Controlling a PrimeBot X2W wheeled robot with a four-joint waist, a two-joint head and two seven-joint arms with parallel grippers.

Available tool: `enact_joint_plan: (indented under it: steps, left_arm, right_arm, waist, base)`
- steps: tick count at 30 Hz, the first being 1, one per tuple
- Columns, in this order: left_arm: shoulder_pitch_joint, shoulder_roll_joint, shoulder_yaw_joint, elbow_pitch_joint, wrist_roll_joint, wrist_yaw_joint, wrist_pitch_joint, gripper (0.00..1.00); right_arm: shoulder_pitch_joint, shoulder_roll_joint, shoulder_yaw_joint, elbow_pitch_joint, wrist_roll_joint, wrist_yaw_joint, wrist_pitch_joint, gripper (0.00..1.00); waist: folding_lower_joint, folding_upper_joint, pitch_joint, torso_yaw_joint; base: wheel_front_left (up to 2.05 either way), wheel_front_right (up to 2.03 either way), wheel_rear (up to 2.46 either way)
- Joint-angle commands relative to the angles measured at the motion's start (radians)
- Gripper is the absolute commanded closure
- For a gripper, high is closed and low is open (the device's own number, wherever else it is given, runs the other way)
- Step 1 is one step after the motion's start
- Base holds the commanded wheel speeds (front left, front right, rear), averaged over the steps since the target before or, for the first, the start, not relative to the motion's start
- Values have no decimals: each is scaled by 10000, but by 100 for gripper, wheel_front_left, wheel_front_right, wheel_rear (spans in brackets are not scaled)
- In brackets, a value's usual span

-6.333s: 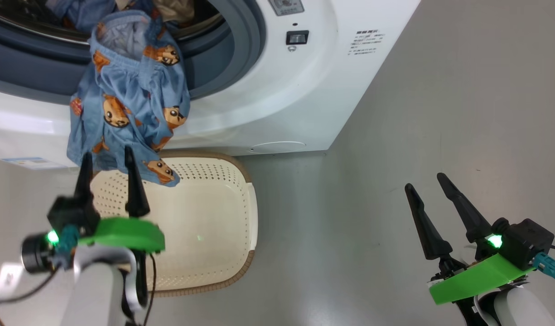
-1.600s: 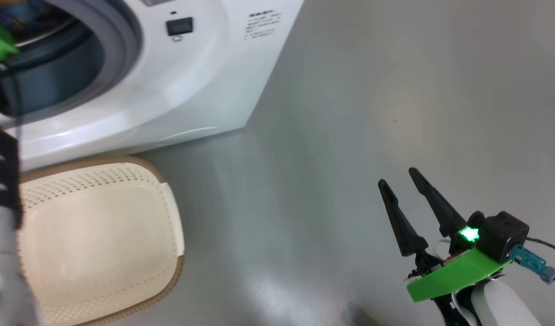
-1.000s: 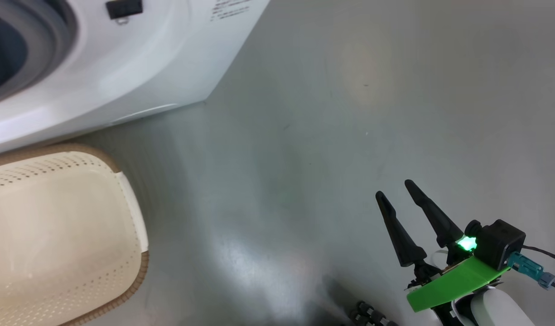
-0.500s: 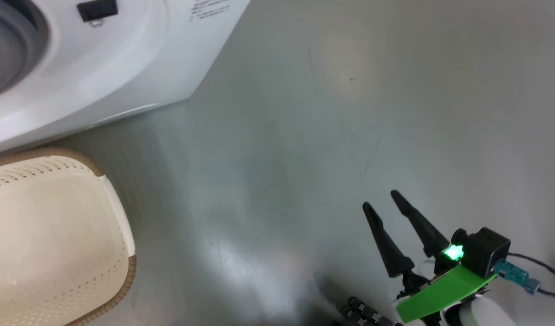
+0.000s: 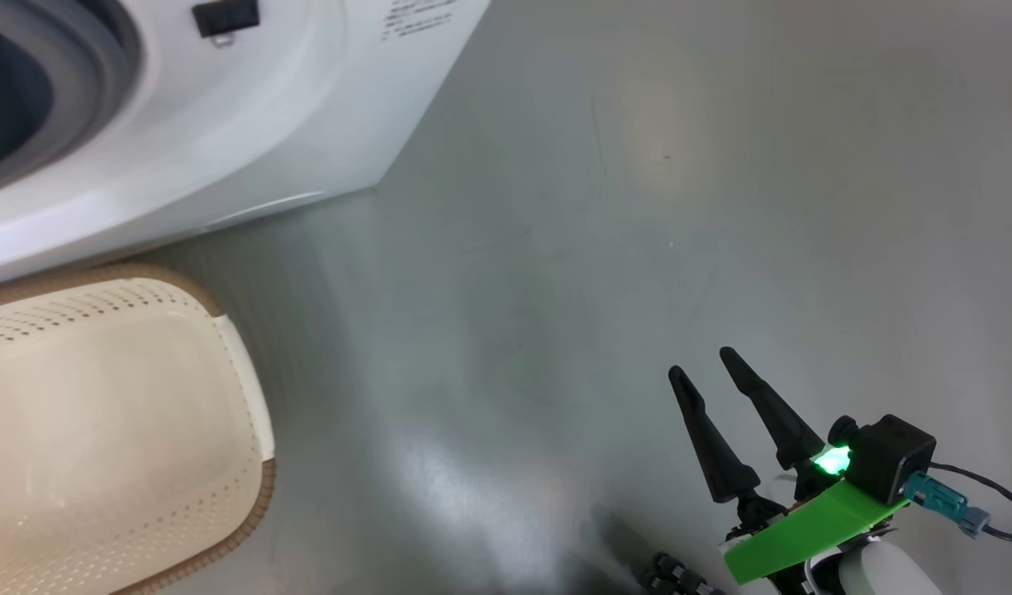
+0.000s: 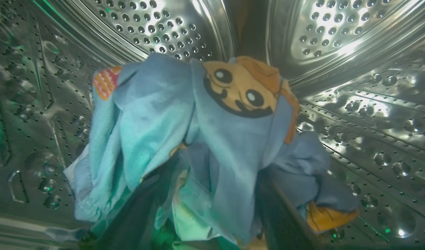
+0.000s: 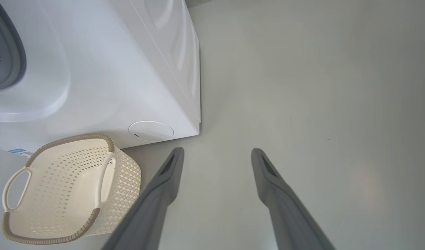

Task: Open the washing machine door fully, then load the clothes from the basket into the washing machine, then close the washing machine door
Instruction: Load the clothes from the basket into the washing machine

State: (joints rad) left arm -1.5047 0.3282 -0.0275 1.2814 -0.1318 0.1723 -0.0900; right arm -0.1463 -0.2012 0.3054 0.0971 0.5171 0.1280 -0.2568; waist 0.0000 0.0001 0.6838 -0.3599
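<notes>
we are in the loading step; our left gripper (image 6: 215,166) is inside the steel perforated drum (image 6: 337,31), its two dark fingers (image 6: 139,211) spread apart and pinching nothing; the light-blue cartoon-print garment (image 6: 156,114) is heaped just ahead of the fingertips and drapes over both of them, touching them, so it is in the washing machine (image 5: 266,124) but not clear of us; our right gripper (image 5: 702,364) hangs over the bare grey floor (image 5: 638,207), fingers wide apart and empty; the cream perforated basket (image 7: 70,138) sits to the left of those fingers, just beside the machine's front, and looks empty, so we judge loading about done; next we need to draw the left fingers straight back without dragging the cloth out over the grey gasket (image 5: 109,83), then reach for the washing machine door and swing it shut.
</notes>
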Motion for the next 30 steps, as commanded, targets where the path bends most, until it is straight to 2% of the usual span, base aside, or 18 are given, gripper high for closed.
enact_joint_plan:
  steps: [1, 6, 12, 22, 30]
  left_arm:
    - [163, 277, -20, -153, 5, 145, -169, 0]
    - [619, -40, 137, -80, -269, 429, -509, 0]
    - [1182, -480, 350, -29, -663, 471, -990, 0]
    - [2165, -1240, 475, 9, -1124, 302, -1495, 0]
    - [3619, -1911, 622, -1112, -1384, 26, -1711, 0]
  right_arm:
    - [53, -84, 121, -109, 193, 27, -49, 0]
    - [-73, 22, 191, -10, 188, 27, -49, 0]
    - [-179, 83, 248, 63, 142, 27, -49, 0]
    - [-110, 57, 16, 59, -16, 27, -49, 0]
    - [66, 21, -298, -7, -198, 27, -49, 0]
  waist:
    - [0, -1, -169, 177]
    - [0, -1, -585, 475]
    - [0, -1, -1087, 867]
    - [0, -1, -1769, 1518]
    - [0, -1, -2423, 2039]
  base:
    - [0, 0, 0]
    - [0, 0, 0]
    - [0, 0, 0]
    - [0, 0, 0]
    - [0, 0, 0]
